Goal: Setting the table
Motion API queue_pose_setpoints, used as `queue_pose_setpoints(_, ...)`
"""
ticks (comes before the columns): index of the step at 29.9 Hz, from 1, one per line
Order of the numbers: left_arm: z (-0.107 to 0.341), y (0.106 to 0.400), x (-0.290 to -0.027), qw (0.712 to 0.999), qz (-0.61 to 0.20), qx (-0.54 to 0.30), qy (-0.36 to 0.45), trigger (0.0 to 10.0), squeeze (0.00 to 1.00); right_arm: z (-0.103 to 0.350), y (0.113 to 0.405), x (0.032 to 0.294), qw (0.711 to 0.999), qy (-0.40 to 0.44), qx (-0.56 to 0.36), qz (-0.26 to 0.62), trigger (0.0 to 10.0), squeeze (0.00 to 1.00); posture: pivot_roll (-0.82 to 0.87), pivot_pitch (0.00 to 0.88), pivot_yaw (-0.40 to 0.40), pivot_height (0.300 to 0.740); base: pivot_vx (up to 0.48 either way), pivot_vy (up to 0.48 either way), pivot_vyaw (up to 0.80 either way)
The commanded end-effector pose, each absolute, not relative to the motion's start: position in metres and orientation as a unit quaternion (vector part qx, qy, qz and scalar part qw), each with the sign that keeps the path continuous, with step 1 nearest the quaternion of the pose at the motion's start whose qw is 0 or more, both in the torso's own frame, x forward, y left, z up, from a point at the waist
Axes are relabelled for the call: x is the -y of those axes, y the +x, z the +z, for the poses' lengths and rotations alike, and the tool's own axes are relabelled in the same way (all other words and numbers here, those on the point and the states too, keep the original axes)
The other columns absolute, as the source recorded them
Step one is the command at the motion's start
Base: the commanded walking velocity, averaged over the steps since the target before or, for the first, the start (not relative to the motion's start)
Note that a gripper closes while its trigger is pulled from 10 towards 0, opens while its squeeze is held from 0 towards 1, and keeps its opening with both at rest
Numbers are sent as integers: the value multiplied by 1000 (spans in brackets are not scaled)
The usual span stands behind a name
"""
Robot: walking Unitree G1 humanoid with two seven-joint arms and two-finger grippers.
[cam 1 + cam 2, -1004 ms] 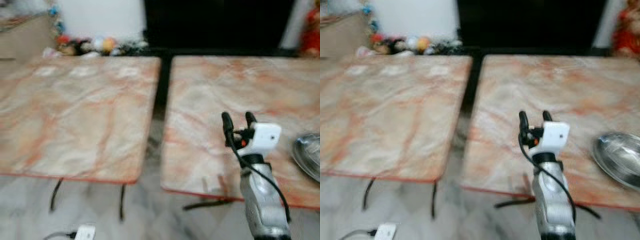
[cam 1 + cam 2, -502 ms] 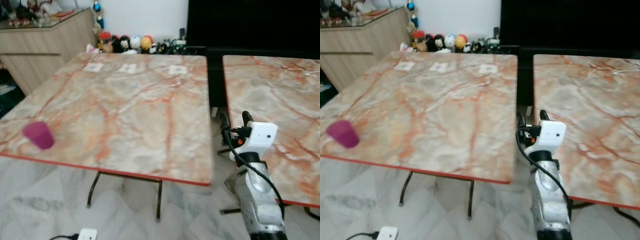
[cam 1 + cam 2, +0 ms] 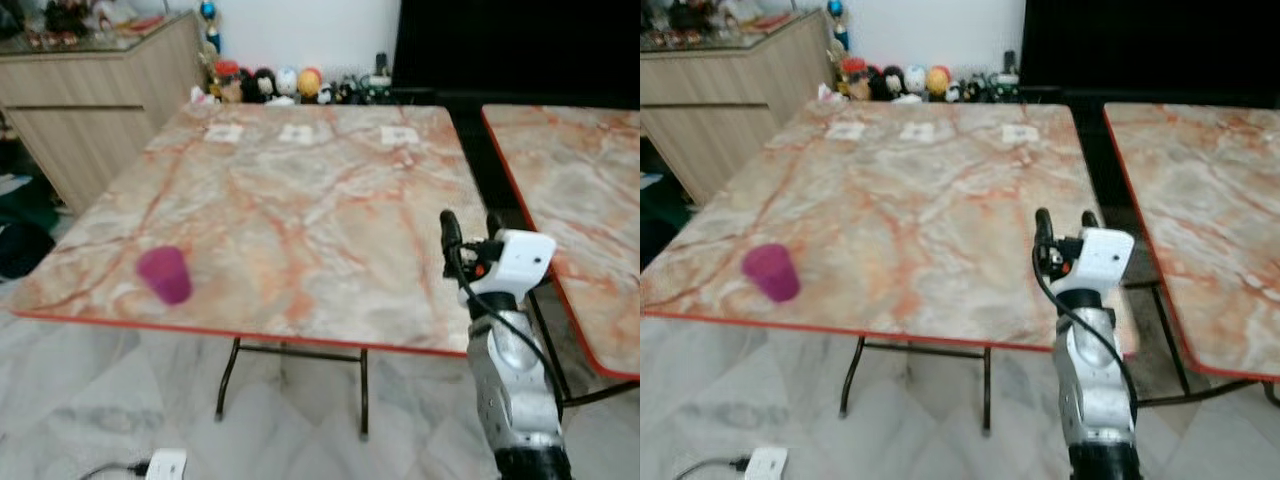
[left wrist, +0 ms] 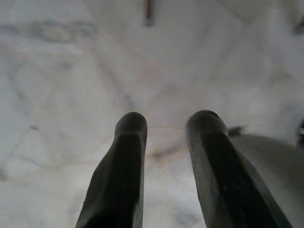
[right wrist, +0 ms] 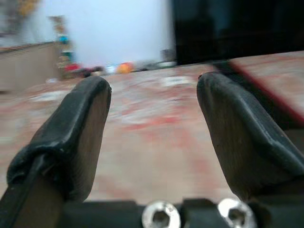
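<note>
The head camera is swinging left, bringing a purple cup (image 3: 165, 274) into view near the left table's (image 3: 300, 190) near-left edge, likely the next pickup, while the right gripper (image 3: 468, 232) is hovering empty, fingers spread, and the left gripper (image 4: 166, 142) is hanging released over the floor (image 4: 71, 71).

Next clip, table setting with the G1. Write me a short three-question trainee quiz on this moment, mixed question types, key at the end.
1. True or false: the right claw is shut on the purple cup.
2. Multiple choice: the purple cup stands on the marble table near its
A. far edge
B. near-left corner
C. near-right corner
3. Fill in: the left claw hangs open, pointing at the ____.

Key
1. False: it is open and empty, raised near the table's near-right corner, far from the cup.
2. B
3. floor
</note>
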State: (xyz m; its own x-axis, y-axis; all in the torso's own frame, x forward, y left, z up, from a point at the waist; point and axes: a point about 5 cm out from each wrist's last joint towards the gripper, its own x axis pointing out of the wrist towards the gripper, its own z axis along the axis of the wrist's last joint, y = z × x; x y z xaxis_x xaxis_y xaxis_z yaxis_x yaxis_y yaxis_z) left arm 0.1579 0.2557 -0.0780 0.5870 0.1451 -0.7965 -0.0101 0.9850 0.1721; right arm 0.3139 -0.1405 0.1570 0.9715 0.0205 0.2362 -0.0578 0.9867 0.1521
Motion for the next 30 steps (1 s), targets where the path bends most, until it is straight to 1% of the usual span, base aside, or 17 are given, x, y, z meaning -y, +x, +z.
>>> queue_pose_setpoints(1, -79, 157, -255, 888, 50, -453, 66, 10000, 0, 158, 315, 149, 990, 72, 118, 8, 10000, 0, -71, 38, 26, 740, 0, 480, 0)
queue_pose_setpoints(13, -75, 175, -244, 893, 47, -443, 59, 10000, 0, 162, 318, 146, 991, 59, 121, 15, 10000, 0, -73, 66, 26, 740, 0, 480, 0)
queue_pose_setpoints(21, -76, 175, -242, 893, 47, -443, 59, 10000, 0, 162, 318, 147, 991, 60, 119, 13, 10000, 0, -68, 78, 26, 740, 0, 480, 0)
queue_pose_setpoints(30, -77, 167, -248, 891, 49, -447, 64, 10000, 0, 158, 318, 145, 993, 49, 108, 14, 10000, 0, -63, 87, 26, 740, 0, 0, 0)
